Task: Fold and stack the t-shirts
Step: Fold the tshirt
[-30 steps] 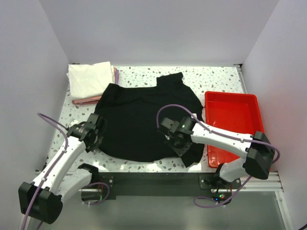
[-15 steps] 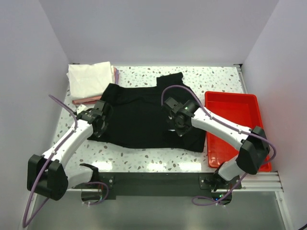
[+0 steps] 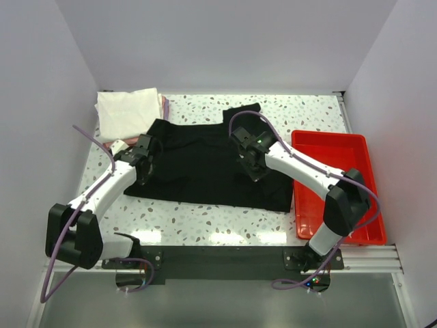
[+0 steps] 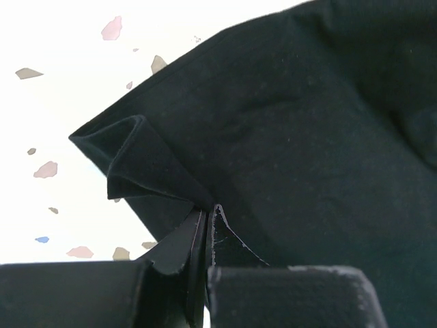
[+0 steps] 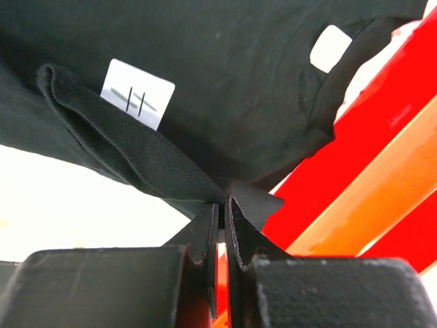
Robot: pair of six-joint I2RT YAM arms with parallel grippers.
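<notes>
The black t-shirt [image 3: 198, 174] lies spread across the middle of the table [image 3: 198, 222]. The left gripper [image 4: 207, 217] pinches a fold of it at 9 o'clock, and the right gripper [image 5: 222, 205] clamps its hem at 3 o'clock beside the red tray [image 3: 334, 171]; folded shirts [image 3: 126, 113] sit stacked at 10 o'clock.

Carrying near hem of black t-shirt [image 3: 198, 174] away from arm bases, pinched in left gripper [image 4: 206, 217] and right gripper [image 5: 222, 205]; doubling cloth over itself; uncovering near strip of speckled table [image 3: 205, 222].

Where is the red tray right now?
Top view: the red tray sits on the table's right side, just right of the black shirt.
</notes>
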